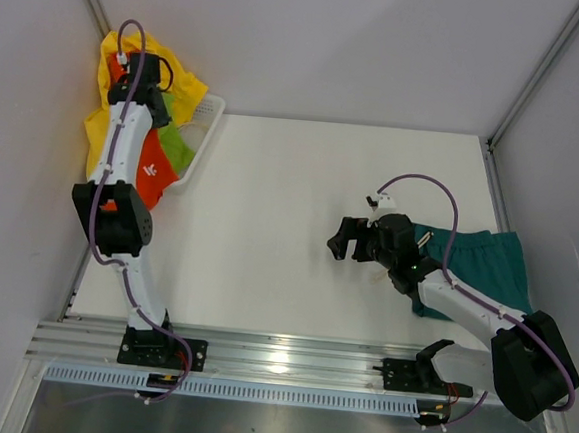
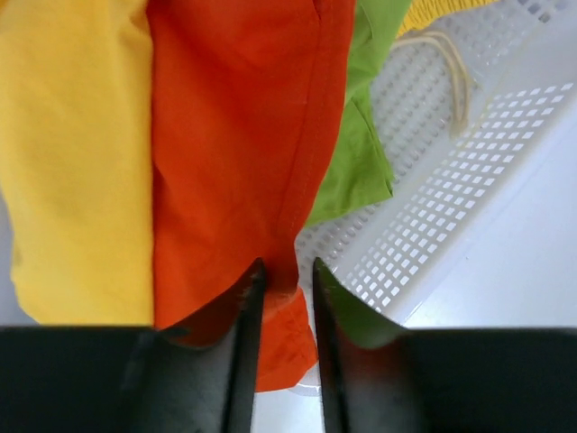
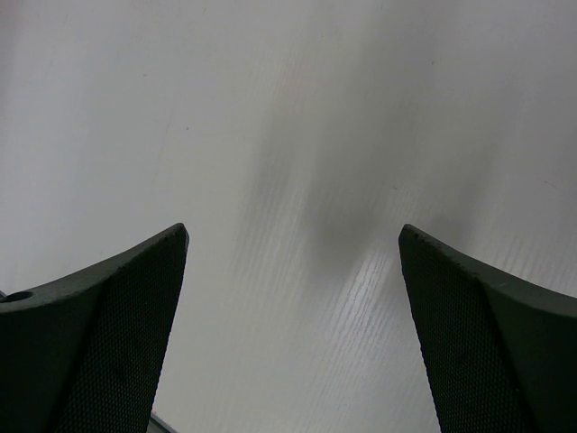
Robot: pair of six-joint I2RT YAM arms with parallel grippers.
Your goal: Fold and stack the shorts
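The white surface (image 1: 299,227) fills the middle of the overhead view, and most of it is bare. The two arms stand at its near edge. The left arm (image 1: 124,153) reaches to the far left corner, while the right arm (image 1: 463,300) bends in from the near right.

The dark teal shorts (image 1: 486,262) lie spread on the surface at the right, partly under the right arm. The other shorts are piled at the far left, in and over the white plastic basket (image 1: 204,130), which sits at the surface's far left corner. The yellow shorts (image 1: 184,93) are the farthest and drape over the basket's left side. The orange-red shorts (image 1: 152,176) hang over its near end. The lime green shorts (image 1: 178,148) sit just right of them, inside the basket.

The right pincer (image 1: 353,244) hovers over bare surface left of the teal shorts, its jaws spread wide and holding nothing.

The left pincer (image 2: 286,268) is down over the pile. Its jaws stand narrow, with an edge of the orange-red fabric showing in the slim gap between them. Whether the cloth is pinched or only lies beneath them, I cannot tell.

A pale drawstring (image 2: 455,72) trails across the basket's perforated floor, beyond the green shorts.
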